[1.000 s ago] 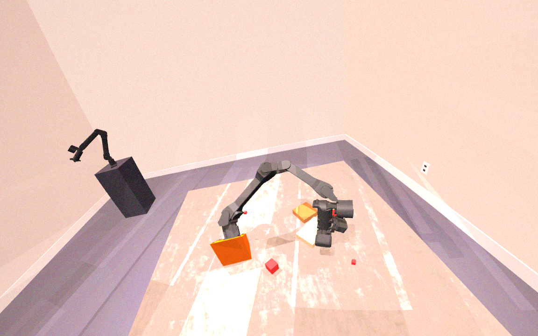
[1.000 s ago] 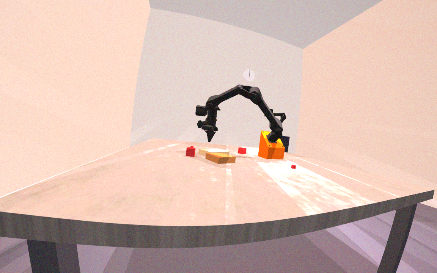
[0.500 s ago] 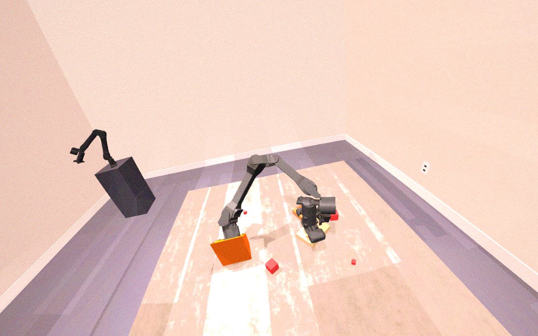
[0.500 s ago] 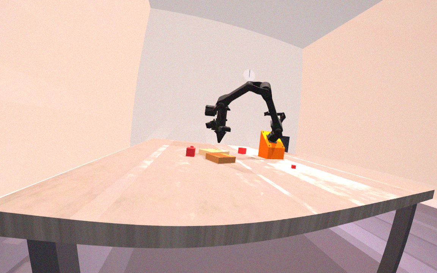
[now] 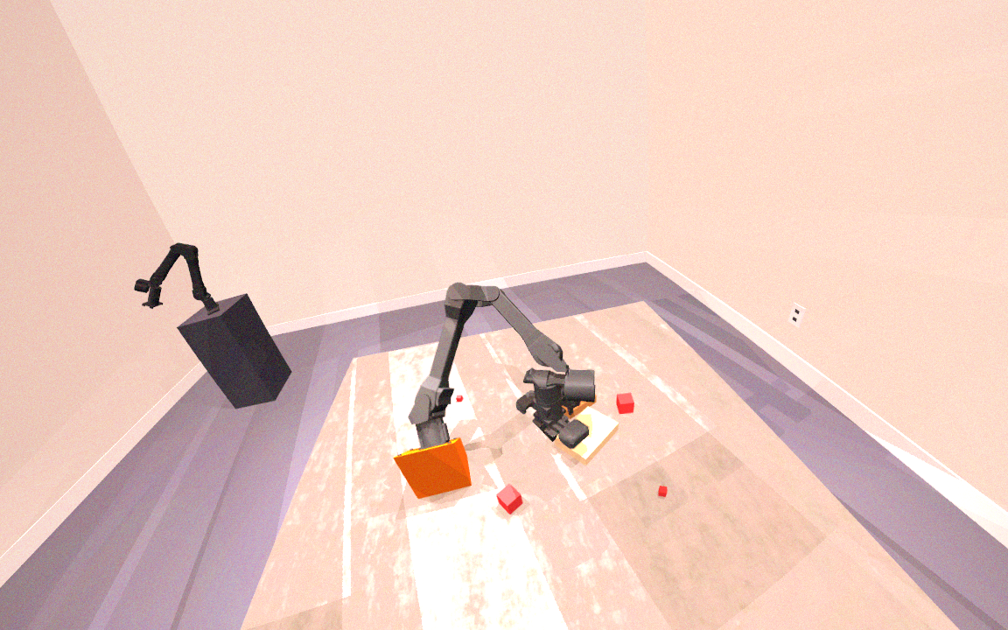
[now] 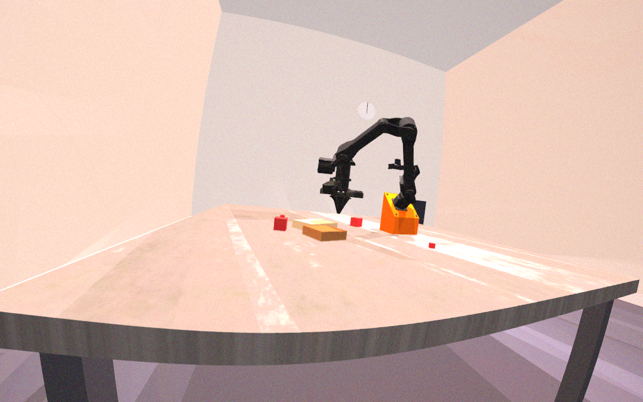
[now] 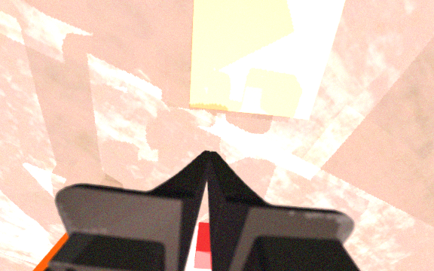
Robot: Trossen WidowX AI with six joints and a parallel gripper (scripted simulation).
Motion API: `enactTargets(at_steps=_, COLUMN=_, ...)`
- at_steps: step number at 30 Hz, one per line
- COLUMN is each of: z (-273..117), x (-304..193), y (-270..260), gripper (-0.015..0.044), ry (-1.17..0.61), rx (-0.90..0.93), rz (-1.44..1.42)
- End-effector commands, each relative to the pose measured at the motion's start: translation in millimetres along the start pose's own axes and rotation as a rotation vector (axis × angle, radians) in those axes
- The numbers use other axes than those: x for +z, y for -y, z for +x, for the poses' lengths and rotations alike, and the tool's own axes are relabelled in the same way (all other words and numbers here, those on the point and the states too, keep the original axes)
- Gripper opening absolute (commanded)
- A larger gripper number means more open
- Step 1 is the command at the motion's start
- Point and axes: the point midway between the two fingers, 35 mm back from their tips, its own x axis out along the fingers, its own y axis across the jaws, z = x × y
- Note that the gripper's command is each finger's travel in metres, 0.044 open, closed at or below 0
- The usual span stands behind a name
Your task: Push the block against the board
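Here's the gripper (image 5: 552, 436) (image 6: 339, 211) (image 7: 209, 156), fingertips together, hovering over the table; near it lies the pale piece (image 5: 600, 430) (image 6: 308, 224) (image 7: 243, 38); just beyond, the orange-brown piece (image 5: 583, 406) (image 6: 324, 233), any contact unclear from here.

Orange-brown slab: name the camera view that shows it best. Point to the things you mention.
Exterior: the orange-brown slab (image 5: 582, 406) (image 6: 324, 232) is unobstructed there, top and near sides visible. The top view shows only a small part, the rest hidden; the wrist view doesn't show it.
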Motion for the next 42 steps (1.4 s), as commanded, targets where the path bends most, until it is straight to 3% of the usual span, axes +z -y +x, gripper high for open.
enactTargets(at_steps=1, z=2, x=-4, y=-5, gripper=0.0, ry=0.0, rx=0.002, rz=-0.047)
enactTargets(at_steps=4, z=5, x=-4, y=-5, gripper=0.0, ry=0.0, rx=0.002, rz=-0.047)
enactTargets(at_steps=9, z=57, x=-4, y=-7, gripper=0.0, ry=0.002, rx=0.006, rz=-0.047)
enactTargets(at_steps=42, z=56, x=31, y=-5, gripper=0.0, ry=0.003, rx=0.004, rz=-0.048)
